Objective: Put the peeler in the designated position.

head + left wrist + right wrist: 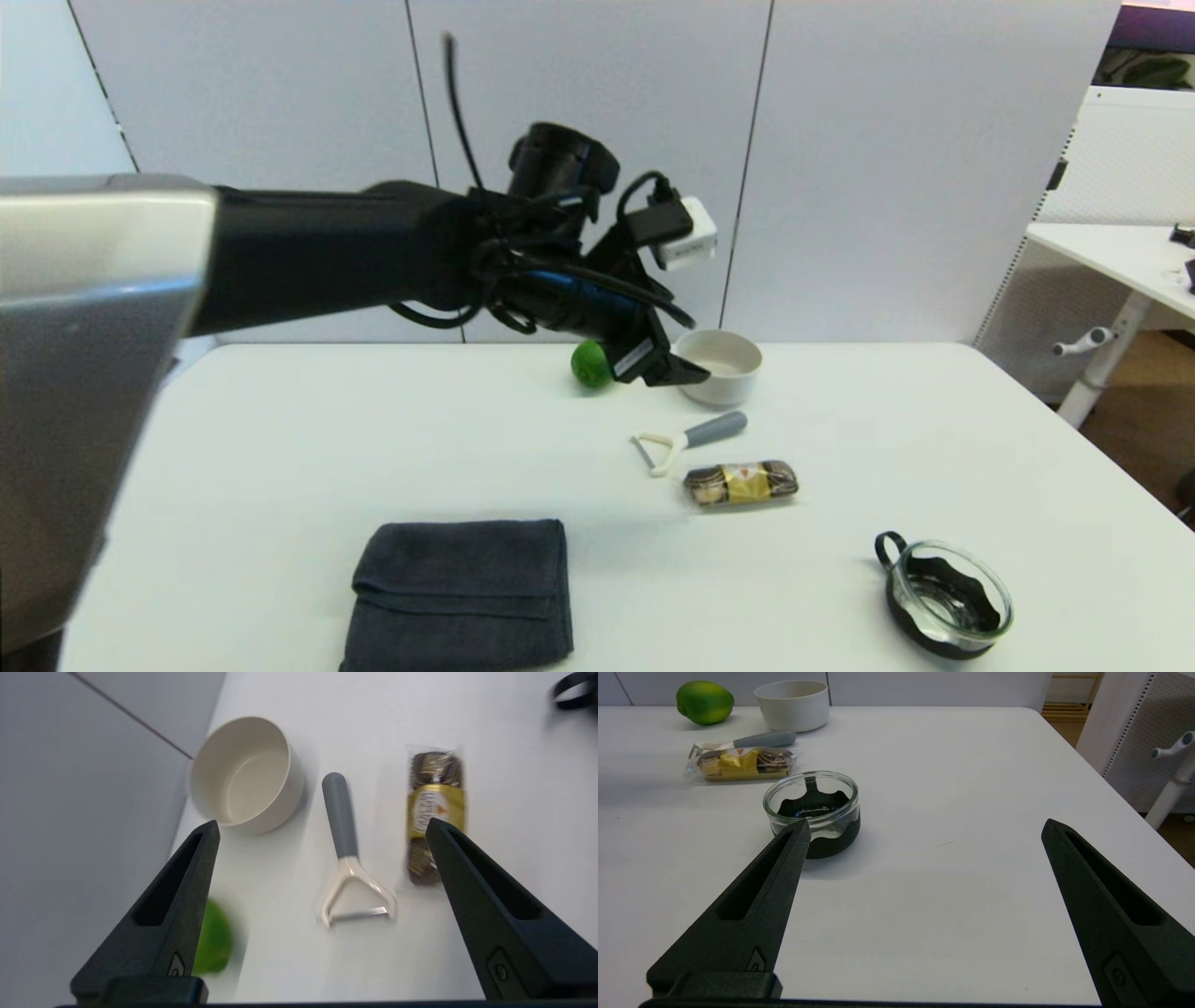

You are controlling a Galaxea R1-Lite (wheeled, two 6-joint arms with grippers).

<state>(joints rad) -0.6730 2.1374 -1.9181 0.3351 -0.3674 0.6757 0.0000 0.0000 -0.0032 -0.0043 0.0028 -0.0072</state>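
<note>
My left arm reaches in from the left side across the far half of the counter (280, 439), wrist pitched downward, its left gripper (322, 826) held in the air above the peeler (348, 858) and touching nothing. Its jaws are spread wide, empty; through the wrist camera the peeler sits between the two fingers (177, 882). The peeler lies flat on the counter toward the far edge, grey handle pointing to the white bowl (717, 364) just beyond it, forked head and blade turned the other way. A wrapped snack pack (742, 483) lies just beside the peeler on its near side, apart from it. The green lime (590, 363) sits near the far edge, partly hidden behind my gripper in the head view and blurred at one finger in the wrist view. A dark grey folded towel (462, 593) lies at the near edge, its lower part cut off. The right gripper (924, 830) hangs low over the right part of the counter, jaws spread, empty, near a glass dish (812, 807) with a black base.
</note>
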